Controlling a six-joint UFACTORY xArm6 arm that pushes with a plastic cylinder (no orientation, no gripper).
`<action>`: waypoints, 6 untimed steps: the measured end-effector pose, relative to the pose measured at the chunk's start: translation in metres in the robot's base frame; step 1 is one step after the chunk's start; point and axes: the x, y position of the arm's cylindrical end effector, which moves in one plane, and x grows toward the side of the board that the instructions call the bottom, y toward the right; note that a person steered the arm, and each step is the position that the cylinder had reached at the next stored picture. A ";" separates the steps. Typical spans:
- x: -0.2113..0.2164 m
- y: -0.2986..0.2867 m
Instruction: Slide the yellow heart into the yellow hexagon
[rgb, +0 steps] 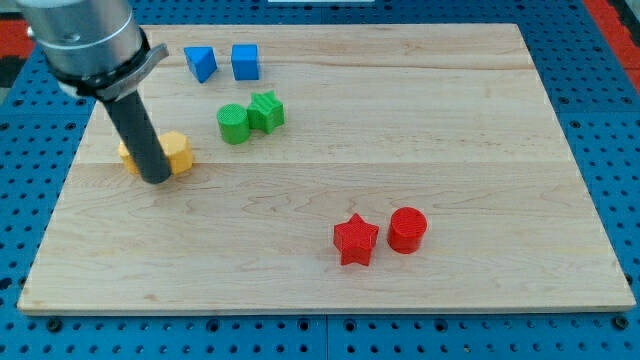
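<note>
My tip (157, 180) rests on the board at the view's left, right in front of two yellow blocks. The yellow hexagon (177, 152) shows to the right of the rod, its lower left side touching the rod. Another yellow block, the yellow heart (127, 156), is mostly hidden behind the rod, with only a small part showing on the rod's left. The two yellow blocks seem to sit side by side; the rod hides whether they touch.
A blue triangle (200, 62) and a blue cube (245, 62) sit at the view's top. A green cylinder (233, 124) touches a green star (266, 111). A red star (355, 240) and a red cylinder (407, 229) sit lower right. The wooden board (450, 120) ends near the view's left.
</note>
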 end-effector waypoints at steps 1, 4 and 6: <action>-0.006 0.028; 0.017 -0.071; -0.042 -0.076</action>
